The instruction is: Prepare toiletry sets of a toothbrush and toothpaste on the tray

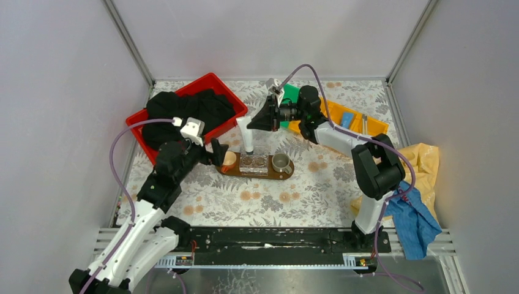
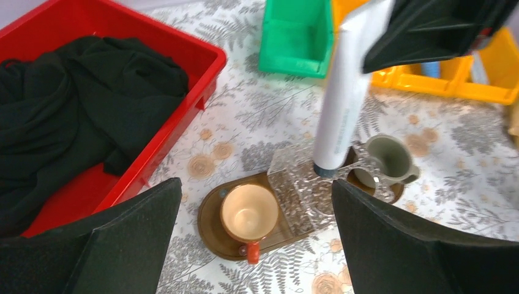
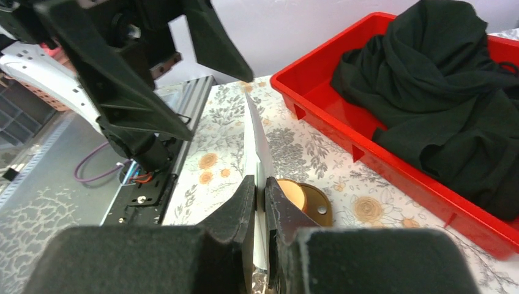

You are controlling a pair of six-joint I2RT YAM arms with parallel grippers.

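My right gripper (image 3: pixel 259 187) pinches the flat upper end of the whitish toothpaste (image 2: pixel 343 92). The tube is upright, cap end down at the clear holder (image 1: pixel 254 163) on the tray (image 1: pixel 260 176). My left gripper (image 1: pixel 218 153) is spread wide, holding nothing, at the tray's left end.

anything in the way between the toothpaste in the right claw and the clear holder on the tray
Nothing visible. The right claw pinches the whitish toothpaste upright, cap down, right at the clear holder on the tray. The left claw stands open off the tray's left end, beside the orange cup, clear of the tube.
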